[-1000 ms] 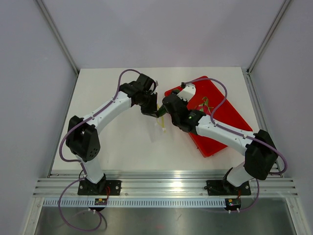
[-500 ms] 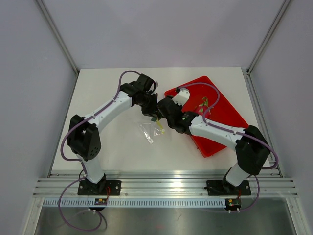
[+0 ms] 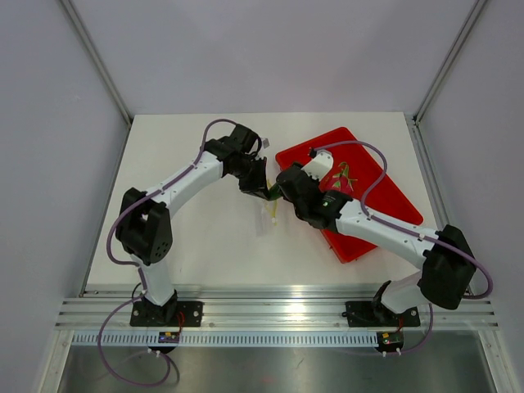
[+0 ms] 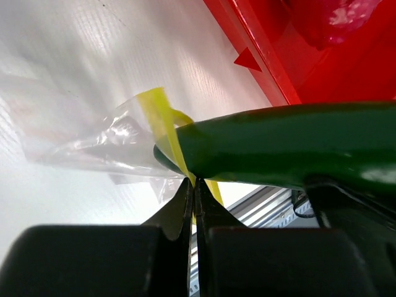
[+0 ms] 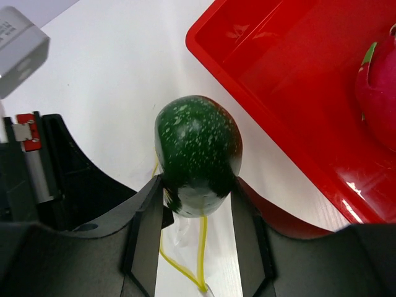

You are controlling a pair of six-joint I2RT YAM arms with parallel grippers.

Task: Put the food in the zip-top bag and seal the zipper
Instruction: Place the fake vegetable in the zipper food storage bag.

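Note:
My right gripper (image 5: 197,185) is shut on the food (image 5: 198,151), a dark green speckled cucumber, and holds it above the table. In the left wrist view the cucumber (image 4: 284,145) lies level, its tip at the open mouth of the zip-top bag (image 4: 105,142). My left gripper (image 4: 195,189) is shut on the yellow-green zipper (image 4: 162,120) and holds the clear bag up. In the top view the two grippers meet by the tray's left corner, the left (image 3: 260,187) and the right (image 3: 285,190), with the bag (image 3: 268,214) hanging below.
The red tray (image 3: 372,201) lies right of the grippers, with a pink dragon fruit (image 5: 378,93) in it. The tray's edge (image 4: 260,55) runs close behind the cucumber. Grey walls enclose the white table (image 3: 188,237).
The right arm drew closer to the left gripper, then eased back a little with the cucumber. The bag spread out on the table half a second ago and now hangs narrow again.

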